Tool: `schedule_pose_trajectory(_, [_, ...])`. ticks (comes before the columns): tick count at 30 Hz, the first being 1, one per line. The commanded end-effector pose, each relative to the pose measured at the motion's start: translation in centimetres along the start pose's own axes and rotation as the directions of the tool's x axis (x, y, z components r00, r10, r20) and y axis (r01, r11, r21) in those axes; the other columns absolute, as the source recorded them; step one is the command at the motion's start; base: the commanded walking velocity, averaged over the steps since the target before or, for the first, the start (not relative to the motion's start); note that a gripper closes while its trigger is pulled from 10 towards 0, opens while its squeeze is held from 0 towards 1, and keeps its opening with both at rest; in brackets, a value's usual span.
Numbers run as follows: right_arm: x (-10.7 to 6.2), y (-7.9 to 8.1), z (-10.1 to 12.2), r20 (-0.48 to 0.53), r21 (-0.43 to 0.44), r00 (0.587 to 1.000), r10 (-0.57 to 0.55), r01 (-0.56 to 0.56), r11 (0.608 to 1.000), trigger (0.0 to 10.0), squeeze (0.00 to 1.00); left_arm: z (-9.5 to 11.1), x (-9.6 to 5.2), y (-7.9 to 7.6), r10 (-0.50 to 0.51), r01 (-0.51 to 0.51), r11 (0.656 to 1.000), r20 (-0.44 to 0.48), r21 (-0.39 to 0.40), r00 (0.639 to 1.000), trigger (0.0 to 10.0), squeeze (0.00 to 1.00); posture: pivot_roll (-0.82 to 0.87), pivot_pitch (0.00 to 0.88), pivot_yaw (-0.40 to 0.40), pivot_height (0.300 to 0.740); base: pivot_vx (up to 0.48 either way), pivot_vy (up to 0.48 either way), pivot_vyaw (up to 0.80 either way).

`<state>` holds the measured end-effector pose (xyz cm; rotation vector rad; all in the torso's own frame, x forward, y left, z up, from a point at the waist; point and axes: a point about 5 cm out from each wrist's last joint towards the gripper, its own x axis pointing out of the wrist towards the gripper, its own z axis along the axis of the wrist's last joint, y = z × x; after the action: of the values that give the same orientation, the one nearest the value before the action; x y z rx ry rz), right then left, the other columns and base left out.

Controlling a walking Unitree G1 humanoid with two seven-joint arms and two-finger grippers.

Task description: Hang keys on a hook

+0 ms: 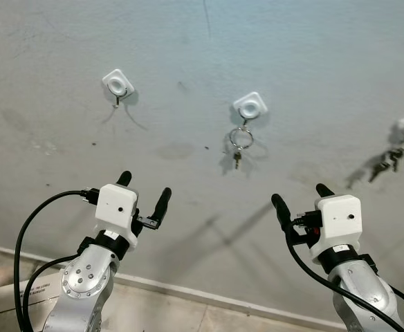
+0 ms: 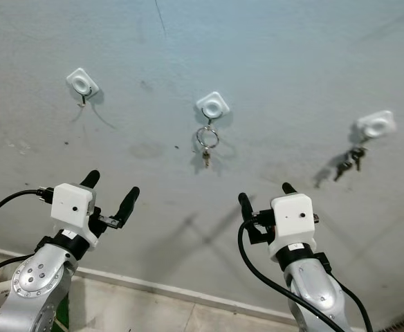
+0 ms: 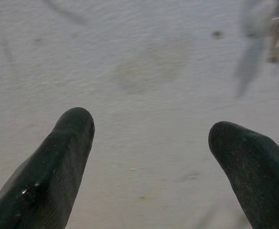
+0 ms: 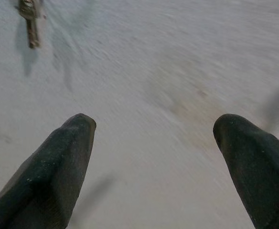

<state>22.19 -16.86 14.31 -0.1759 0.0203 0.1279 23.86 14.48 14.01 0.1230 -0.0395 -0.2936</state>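
Note:
Three white hooks are stuck on the grey wall. The left hook (image 1: pixel 118 84) is bare. From the middle hook (image 1: pixel 250 106) hangs a key ring with a small key (image 1: pixel 239 142). A second bunch of keys (image 2: pixel 347 162) hangs from the right hook (image 2: pixel 376 125). My left gripper (image 1: pixel 144 193) is open below the left hook, holding nothing. My right gripper (image 1: pixel 301 196) is open below and right of the middle hook, also holding nothing. The hanging key (image 4: pixel 29 19) is at the edge of the right wrist view.
A pale skirting board (image 1: pixel 188 290) runs along the foot of the wall, with tiled floor (image 1: pixel 160 315) below it. A cardboard box (image 1: pixel 22 294) sits on the floor at my lower left.

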Motion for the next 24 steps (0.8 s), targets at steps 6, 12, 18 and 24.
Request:
schedule_pose_trajectory(6, [-0.01,-0.22,-0.22,-0.01,0.001,1.0,-0.008,0.008,1.0,10.0,0.0,-0.44,0.09,-0.21,-0.004,0.004,1.0,-0.021,-0.01,1.0,10.0,0.0,0.04,0.008,-0.006,0.74,-0.276,0.0,0.0])
schedule_pose_trajectory(12, [0.09,-0.14,-0.24,-0.01,0.003,1.0,-0.007,0.007,1.0,10.0,0.0,-0.46,0.13,-0.22,-0.006,0.005,1.0,-0.02,-0.011,1.0,10.0,0.0,0.05,0.007,-0.009,0.74,-0.086,0.0,0.0])
schedule_pose_trajectory(18, [0.19,-0.12,-0.22,-0.008,0.005,1.0,-0.005,0.005,1.0,10.0,0.0,-0.46,0.09,-0.29,-0.013,0.012,1.0,-0.019,-0.013,1.0,10.0,0.0,0.05,0.007,-0.013,0.74,-0.308,0.0,0.0])
schedule_pose_trajectory(24, [0.26,-0.25,-0.37,-0.012,0.002,1.0,-0.007,0.007,1.0,10.0,0.0,-0.63,0.12,-0.22,-0.008,0.008,1.0,-0.024,-0.013,1.0,10.0,0.0,0.05,0.004,-0.011,0.74,-0.042,0.0,0.0])
